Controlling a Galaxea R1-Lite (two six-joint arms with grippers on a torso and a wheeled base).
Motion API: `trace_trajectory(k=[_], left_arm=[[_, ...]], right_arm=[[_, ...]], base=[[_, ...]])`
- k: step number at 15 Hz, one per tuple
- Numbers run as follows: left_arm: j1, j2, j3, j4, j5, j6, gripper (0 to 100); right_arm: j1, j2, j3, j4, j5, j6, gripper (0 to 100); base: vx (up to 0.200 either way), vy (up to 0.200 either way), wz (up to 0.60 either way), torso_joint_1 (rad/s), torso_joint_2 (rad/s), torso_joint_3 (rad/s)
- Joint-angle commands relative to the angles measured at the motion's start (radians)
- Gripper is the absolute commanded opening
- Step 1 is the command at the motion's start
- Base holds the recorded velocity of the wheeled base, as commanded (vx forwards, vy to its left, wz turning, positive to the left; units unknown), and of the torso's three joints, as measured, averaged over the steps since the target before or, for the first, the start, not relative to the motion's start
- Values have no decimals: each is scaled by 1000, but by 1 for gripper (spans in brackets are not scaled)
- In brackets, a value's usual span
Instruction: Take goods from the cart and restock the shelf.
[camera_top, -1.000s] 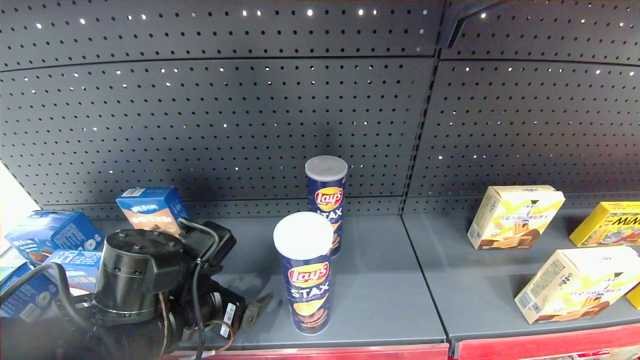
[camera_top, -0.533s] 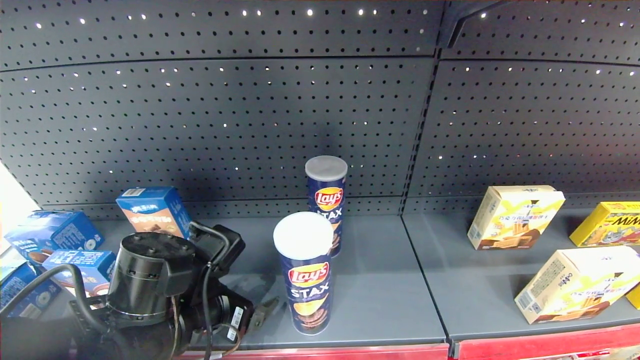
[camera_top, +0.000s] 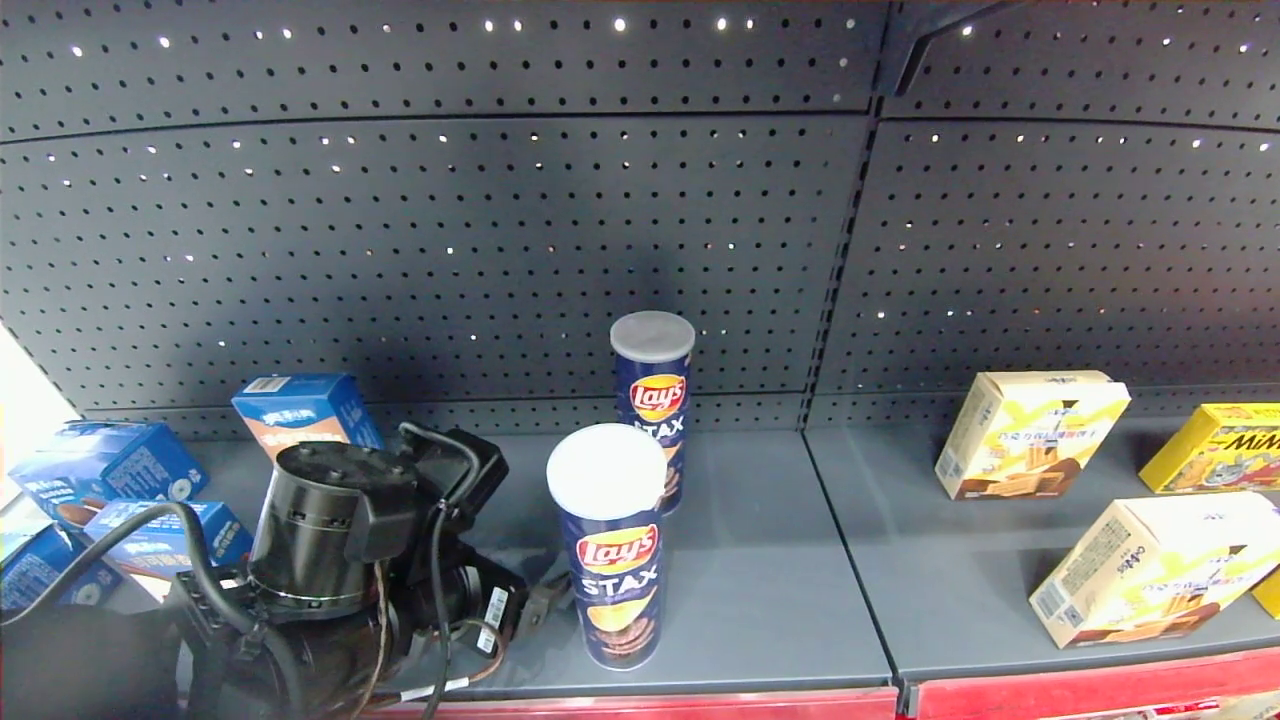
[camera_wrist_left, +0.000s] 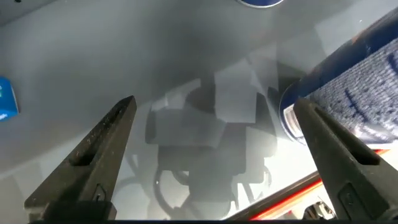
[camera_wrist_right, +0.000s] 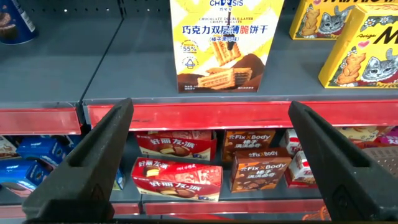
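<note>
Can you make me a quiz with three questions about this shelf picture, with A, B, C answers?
1. Where is the left gripper?
A) low over the shelf, just left of the front chip can
B) over the yellow boxes
C) up against the pegboard wall

2. How many chip cans stand on the shelf?
A) one
B) two
C) four

3. How is the left gripper?
A) open
B) shut on a can
C) shut on a blue box

Answers:
1 A, it sits low beside the front chip can.
2 B, the front chip can, and the back chip can behind it.
3 A, the left wrist view shows a wide gap between its fingers.
</note>
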Motion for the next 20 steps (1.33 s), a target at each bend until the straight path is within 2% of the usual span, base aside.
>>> trace_trajectory(k=[1, 6, 16, 18, 20], left_arm=[[-7, 3, -4, 0, 0, -1, 100], [-23, 20, -4, -38, -1, -1, 100], [-55, 23, -15, -43, -1, -1, 100], [-47, 20, 1, -40, 23, -3, 100], [-44, 2, 39, -32, 75, -6, 100]], right_arm=[[1, 1, 0, 1, 1, 0, 100], [1, 1, 0, 1, 1, 0, 100], [1, 1, 0, 1, 1, 0, 100], [1, 1, 0, 1, 1, 0, 100], [1, 1, 0, 1, 1, 0, 100]], base=[[0, 0, 0, 0, 0, 0], [0, 0, 0, 0, 0, 0], [0, 0, 0, 0, 0, 0], [0, 0, 0, 0, 0, 0], [0, 0, 0, 0, 0, 0]])
